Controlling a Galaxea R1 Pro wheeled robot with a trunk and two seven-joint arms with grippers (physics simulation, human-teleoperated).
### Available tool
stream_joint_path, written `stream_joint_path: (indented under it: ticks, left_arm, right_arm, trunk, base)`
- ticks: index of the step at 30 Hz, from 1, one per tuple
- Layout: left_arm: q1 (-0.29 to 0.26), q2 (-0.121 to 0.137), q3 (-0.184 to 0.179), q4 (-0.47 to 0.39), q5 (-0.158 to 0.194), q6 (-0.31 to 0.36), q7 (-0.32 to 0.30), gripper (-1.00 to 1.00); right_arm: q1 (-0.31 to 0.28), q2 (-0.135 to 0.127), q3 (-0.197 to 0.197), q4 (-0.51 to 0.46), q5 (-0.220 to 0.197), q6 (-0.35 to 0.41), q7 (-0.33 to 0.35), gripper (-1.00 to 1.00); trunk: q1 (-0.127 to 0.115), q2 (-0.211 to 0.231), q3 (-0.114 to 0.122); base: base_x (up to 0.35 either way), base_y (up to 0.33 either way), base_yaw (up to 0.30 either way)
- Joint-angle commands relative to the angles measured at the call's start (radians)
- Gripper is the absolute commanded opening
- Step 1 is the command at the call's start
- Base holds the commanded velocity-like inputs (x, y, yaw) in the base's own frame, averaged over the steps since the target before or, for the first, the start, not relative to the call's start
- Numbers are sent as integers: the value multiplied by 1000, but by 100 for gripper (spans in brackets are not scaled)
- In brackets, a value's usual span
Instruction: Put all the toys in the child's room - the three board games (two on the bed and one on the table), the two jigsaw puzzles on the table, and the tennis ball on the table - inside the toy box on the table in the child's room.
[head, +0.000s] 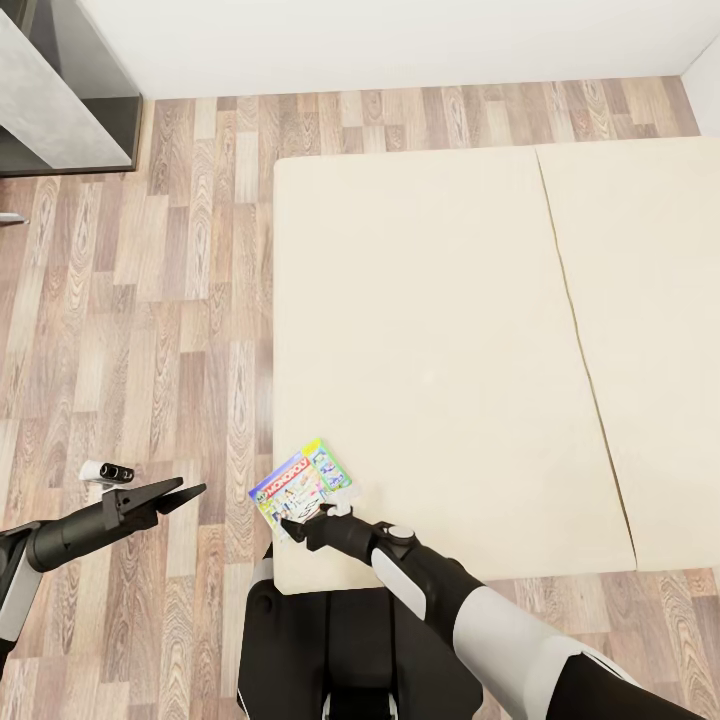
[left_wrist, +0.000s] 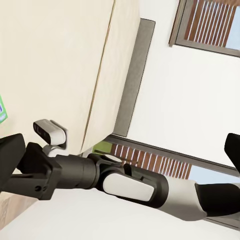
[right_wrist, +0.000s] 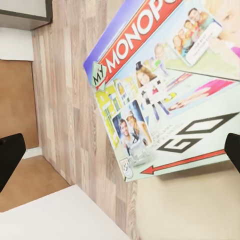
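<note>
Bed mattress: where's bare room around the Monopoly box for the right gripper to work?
The Monopoly box sits at the mattress's near left corner, with the right gripper crowding its near edge. Everything beyond it is bare beige up to the far edge and across to the seam. The left gripper hovers over the floor.

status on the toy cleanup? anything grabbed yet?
Nothing looks done from here: the toy box isn't in these views. In hand: the right gripper is at the Monopoly box near the bed corner, fingers spread in the right wrist view, no grasp yet. Left gripper hangs open and empty over the floor. Left: grasp, carry, then the other toys.
</note>
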Motion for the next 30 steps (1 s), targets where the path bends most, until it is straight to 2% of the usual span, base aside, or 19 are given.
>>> stream_joint_path:
  ticks: [1,4,7,11,21,30]
  left_arm:
    - [0,0,0,0,-1,11,-4,100]
    - [0,0,0,0,-1,11,-4,100]
    - [0,0,-3,0,-1,11,-2,100]
    - [0,0,-3,0,-1,11,-2,100]
    - [0,0,-3,0,-1,11,-2,100]
    - [0,0,-3,0,-1,11,-2,100]
  right_arm:
    - [-1,0,2,0,-10,3,5,100]
    - [-1,0,1,0,-11,-3,16,100]
    - [-1,0,-16,9,-28,14,33,100]
    - [-1,0,-38,9,-28,37,56,100]
    - [-1,0,-38,9,-28,93,112,100]
    - [-1,0,-38,9,-28,98,112,100]
  trunk:
    - [1,-2,-1]
    - [1,-2,-1]
    - [1,-2,-1]
    - [1,-2,-1]
    - [1,-2,-1]
    - [1,-2,-1]
  base:
    - [0,0,0]
    - [0,0,0]
    - [0,0,0]
    - [0,0,0]
    - [0,0,0]
    - [0,0,0]
